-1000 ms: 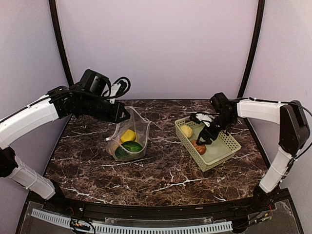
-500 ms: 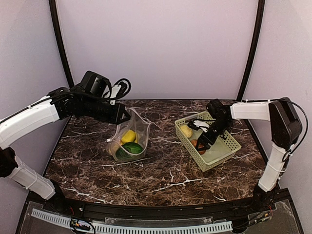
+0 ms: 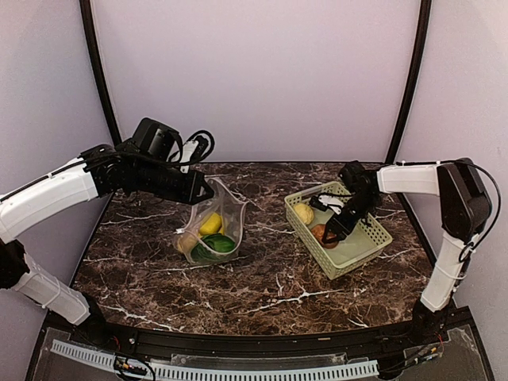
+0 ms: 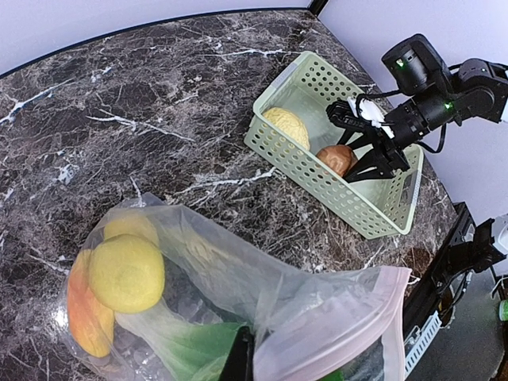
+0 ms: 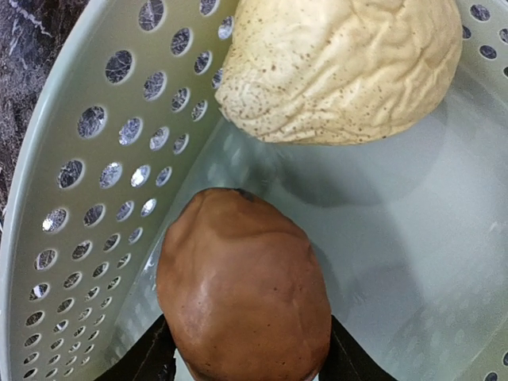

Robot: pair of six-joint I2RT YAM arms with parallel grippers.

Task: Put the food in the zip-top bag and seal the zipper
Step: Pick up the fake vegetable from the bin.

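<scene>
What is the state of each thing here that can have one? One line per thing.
zip-top bag: held up, mouth open, partly filled
zipper: unsealed
left gripper: shut on the bag's rim
right gripper: astride brown potato, grip uncertain
brown potato: lying in basket
basket: holds potato and pale yellow piece

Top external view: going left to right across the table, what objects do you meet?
The zip-top bag with food inside → then, in the basket, the pale yellow piece → brown potato.
</scene>
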